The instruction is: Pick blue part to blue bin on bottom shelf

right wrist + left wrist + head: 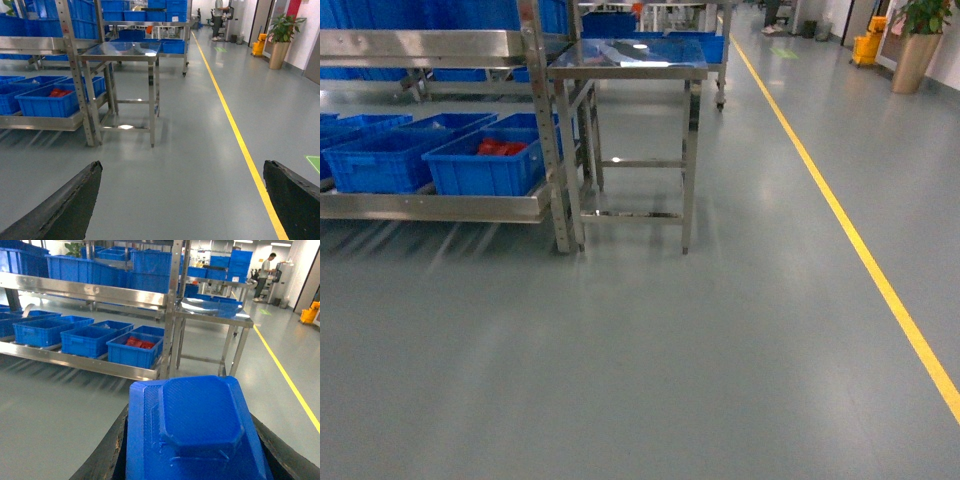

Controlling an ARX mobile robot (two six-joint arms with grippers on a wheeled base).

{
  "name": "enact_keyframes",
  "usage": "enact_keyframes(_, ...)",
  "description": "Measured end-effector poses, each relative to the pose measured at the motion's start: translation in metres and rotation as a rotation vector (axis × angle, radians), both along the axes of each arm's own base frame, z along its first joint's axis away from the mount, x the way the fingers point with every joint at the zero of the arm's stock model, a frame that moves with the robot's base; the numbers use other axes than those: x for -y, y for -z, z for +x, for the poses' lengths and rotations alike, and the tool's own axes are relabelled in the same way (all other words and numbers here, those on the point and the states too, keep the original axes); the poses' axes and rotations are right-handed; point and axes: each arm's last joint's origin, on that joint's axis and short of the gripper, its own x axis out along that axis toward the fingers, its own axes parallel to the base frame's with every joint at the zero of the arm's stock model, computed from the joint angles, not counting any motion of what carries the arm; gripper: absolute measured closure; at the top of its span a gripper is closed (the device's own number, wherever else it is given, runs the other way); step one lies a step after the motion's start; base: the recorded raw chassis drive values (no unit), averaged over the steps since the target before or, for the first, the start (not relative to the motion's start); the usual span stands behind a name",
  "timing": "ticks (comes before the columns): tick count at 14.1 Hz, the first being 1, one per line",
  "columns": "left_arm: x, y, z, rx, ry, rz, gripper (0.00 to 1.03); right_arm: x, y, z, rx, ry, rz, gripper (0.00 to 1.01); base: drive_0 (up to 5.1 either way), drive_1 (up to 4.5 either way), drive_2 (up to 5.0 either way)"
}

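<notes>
1. The left tool is gripping the blue part, which is filling the lower middle of the left wrist frame; its black jaws are flanking the part on both sides.
2. The right tool is hanging wide apart and empty, its two dark fingers sitting in the lower corners of its frame over bare floor.
3. The part is looking like moulded plastic: stiff, light, with a plain, unribbed surface. I'd judge it smooth enough to slip, so gripping across its side edges seems soundest.
4. The bottom shelf is lying at the left of the head frame, well apart from the robot, carrying several blue bins.
5. The rightmost bin is holding red pieces.
6. A steel table is standing just beside the rack's upright post, narrowing the approach from the right.
7. A yellow floor line is running along the right.
</notes>
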Motion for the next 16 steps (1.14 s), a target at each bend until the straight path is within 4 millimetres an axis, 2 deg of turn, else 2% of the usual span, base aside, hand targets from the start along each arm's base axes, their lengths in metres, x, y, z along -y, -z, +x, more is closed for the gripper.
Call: enact_keyframes(16,-0.0001,-0.0007,-0.0002,0.007,0.000,-0.002,0.59,0.0000,-0.0010,0.0000,0.010,0.000,0.000,0.03,0.0,4.10,-4.1)
